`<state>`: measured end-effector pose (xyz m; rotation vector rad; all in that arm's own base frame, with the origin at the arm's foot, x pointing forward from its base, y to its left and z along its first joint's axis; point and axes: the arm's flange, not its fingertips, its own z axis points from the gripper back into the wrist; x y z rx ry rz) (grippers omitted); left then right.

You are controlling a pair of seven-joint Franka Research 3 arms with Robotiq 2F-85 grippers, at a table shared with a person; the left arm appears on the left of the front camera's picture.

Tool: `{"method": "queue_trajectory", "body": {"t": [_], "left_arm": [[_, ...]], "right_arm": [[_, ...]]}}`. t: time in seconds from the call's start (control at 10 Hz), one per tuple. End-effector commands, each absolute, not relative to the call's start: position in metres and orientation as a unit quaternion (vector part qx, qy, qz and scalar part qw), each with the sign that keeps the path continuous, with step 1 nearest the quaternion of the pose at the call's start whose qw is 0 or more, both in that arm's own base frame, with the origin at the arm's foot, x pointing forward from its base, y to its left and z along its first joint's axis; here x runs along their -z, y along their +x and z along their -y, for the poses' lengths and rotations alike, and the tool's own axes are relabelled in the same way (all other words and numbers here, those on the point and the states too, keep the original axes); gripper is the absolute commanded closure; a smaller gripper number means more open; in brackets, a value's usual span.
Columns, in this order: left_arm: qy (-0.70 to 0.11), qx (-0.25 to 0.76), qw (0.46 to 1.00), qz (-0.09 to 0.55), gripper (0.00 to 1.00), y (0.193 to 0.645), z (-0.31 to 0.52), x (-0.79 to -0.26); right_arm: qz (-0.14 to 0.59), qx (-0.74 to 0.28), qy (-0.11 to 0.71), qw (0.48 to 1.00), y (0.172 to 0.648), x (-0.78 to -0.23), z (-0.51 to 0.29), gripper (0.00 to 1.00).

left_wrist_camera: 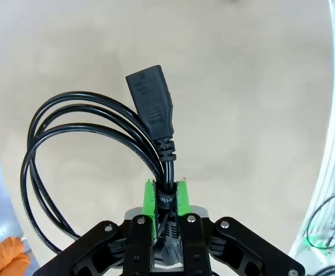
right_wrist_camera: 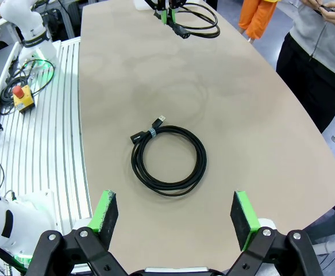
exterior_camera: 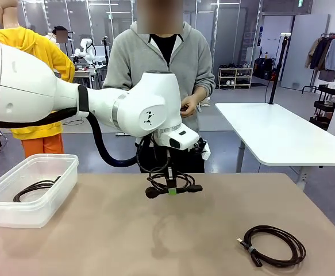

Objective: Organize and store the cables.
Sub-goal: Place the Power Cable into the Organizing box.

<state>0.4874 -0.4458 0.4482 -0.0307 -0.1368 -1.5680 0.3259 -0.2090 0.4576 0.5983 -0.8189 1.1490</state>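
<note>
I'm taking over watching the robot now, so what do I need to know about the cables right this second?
The left gripper is shut on a coiled cable, held in the air above the middle of the table.
The right gripper is open, hovering to one side of the second cable, which lies coiled on the table.
Done: a first cable lies in the clear bin at the table's left.
Left to do: bin the held cable, then the one on the table.

The tan table (exterior_camera: 98,230) lay before me. At its far edge stood a person in a grey hoodie (exterior_camera: 138,57). Beyond its far right corner sat a white table (exterior_camera: 282,135), with a shoe shelf (exterior_camera: 234,76) and a clothes rack (exterior_camera: 328,54) farther behind. Off its near edge, a red emergency-stop button (right_wrist_camera: 19,94) rested on a ribbed metal base (right_wrist_camera: 46,144).
</note>
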Motion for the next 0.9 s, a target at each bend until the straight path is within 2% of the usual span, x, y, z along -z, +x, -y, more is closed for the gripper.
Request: {"method": "queue_trajectory", "body": {"t": [0.0,0.4,0.5,0.6,0.8], "left_arm": [[-0.015,0.707,0.705,0.061,1.00,0.487,0.450,-0.446],[-0.015,0.707,0.705,0.061,1.00,0.487,0.450,-0.446],[-0.016,0.707,0.705,0.057,0.84,0.487,0.449,-0.442],[-0.014,0.733,0.676,0.072,0.84,0.490,0.428,-0.453],[0.074,0.794,0.599,0.072,0.84,0.483,0.360,-0.466]], "right_arm": [[0.375,-0.521,0.271,0.718,0.325,-0.457,0.208,0.00],[0.375,-0.521,0.271,0.718,0.325,-0.457,0.208,0.00],[0.375,-0.521,0.271,0.718,0.325,-0.457,0.208,0.00],[0.375,-0.521,0.271,0.718,0.325,-0.457,0.208,0.00],[0.375,-0.521,0.271,0.718,0.325,-0.457,0.208,0.00]]}}
